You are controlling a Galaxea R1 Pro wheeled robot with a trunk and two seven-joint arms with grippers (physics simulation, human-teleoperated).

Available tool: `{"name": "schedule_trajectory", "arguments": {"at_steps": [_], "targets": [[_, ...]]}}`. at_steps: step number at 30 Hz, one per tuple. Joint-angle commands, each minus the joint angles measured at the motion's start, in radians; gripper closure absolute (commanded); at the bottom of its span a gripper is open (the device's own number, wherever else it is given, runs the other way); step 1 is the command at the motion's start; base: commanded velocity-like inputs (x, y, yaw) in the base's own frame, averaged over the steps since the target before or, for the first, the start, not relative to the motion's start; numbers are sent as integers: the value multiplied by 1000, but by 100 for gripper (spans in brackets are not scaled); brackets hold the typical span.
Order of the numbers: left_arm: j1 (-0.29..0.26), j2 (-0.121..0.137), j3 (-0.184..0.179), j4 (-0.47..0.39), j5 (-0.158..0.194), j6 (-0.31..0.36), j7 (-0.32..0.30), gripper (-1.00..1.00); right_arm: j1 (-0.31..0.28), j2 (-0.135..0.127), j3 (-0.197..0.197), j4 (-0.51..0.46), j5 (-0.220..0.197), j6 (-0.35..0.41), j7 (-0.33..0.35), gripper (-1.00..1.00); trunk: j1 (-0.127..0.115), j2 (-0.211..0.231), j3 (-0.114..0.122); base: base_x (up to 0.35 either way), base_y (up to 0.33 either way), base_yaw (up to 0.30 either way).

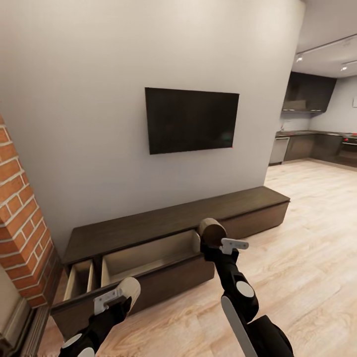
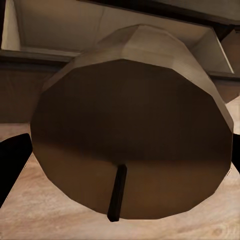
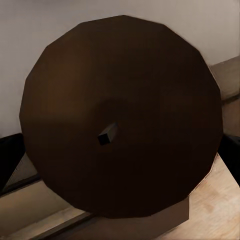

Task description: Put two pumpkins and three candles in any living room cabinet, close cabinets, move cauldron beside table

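A stubby beige-grey cylindrical candle (image 1: 212, 232) is being held clamped in the right claw (image 1: 214, 244) just beside the open pale-lined drawer (image 1: 148, 255) of the long dark brown wooden cabinet (image 1: 163, 220), while a second candle (image 1: 128, 288) is being gripped in the left claw (image 1: 119, 300), in front of that drawer.

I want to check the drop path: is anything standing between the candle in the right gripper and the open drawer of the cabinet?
Nothing visible blocks it. The right gripper holds a candle at the right end of the larger open drawer of the cabinet. What shows of the pale drawer inside looks bare.
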Motion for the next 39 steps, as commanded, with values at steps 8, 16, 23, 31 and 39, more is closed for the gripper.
{"name": "schedule_trajectory", "arguments": {"at_steps": [8, 16, 23, 31, 39], "targets": [[-1, 1, -2, -2, 2, 2, 8, 100, -1, 0, 2, 1, -7, 5, -6, 100, 0, -1, -1, 0, 0, 268], [-1, 1, -2, -3, 1, 2, 8, 100, -1, 0, 3, 6, -7, 5, -6, 100, 0, -1, -1, 0, 0, 275], [-1, 1, -2, -6, 0, 2, 7, 100, 0, -1, 25, 6, -7, 5, -6, 100, 0, -1, -1, 0, 0, 275], [-1, 1, -1, -60, 0, 12, 59, 100, 1, 2, 33, 7, -7, 8, -5, 100, 0, -1, -1, 0, 0, 74], [-127, -149, 93, -81, 2, 351, 219, 100, -77, 50, 33, 103, -7, 129, -4, 100, 0, -1, -1, 0, 0, 2]]}}
